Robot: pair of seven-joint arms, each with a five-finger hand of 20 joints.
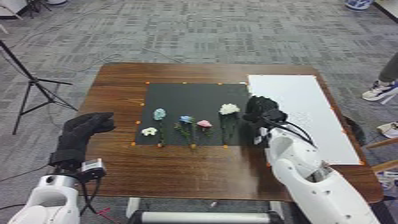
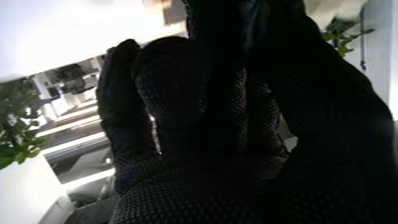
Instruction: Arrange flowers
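In the head view my left hand (image 1: 84,124) is nearly closed over the table's left edge, away from the flowers. My right hand (image 1: 260,111) is where the black sheet (image 1: 182,92) meets the white board (image 1: 298,100), just right of a white flower (image 1: 229,109). Also on the sheet lie a pale blue flower (image 1: 160,113), a blue one (image 1: 186,119), a pink one (image 1: 204,123) and a small white one (image 1: 148,131). Dark glove covers much of the right wrist view, where my right hand (image 2: 191,185) has a pale bluish strip (image 2: 255,22) near its far end; I cannot tell what it is.
Small orange marks line the sheet and board on the brown table (image 1: 178,172). A black tripod (image 1: 33,80) stands on the floor at the left. Chair parts and a person's legs are beyond the right edge.
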